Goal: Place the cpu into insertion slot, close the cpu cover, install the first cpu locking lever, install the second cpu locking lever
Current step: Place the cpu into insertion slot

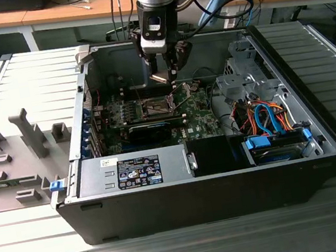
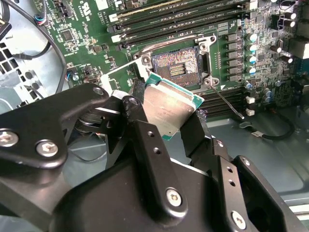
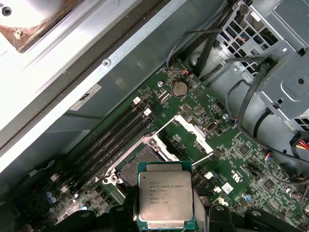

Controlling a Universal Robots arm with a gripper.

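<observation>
Black fingers (image 2: 145, 140) tight on the cpu (image 2: 171, 108) near the bare insertion slot (image 2: 176, 65); cpu cover (image 3: 193, 131) open in the first wrist view

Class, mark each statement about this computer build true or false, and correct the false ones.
1. The gripper holds the chip. True.
2. The chip sits in the socket. False: the socket is empty, and the chip is held clear of it.
3. The cover is closed over the socket. False: it stands swung open.
4. The computer case is open. True.
</observation>
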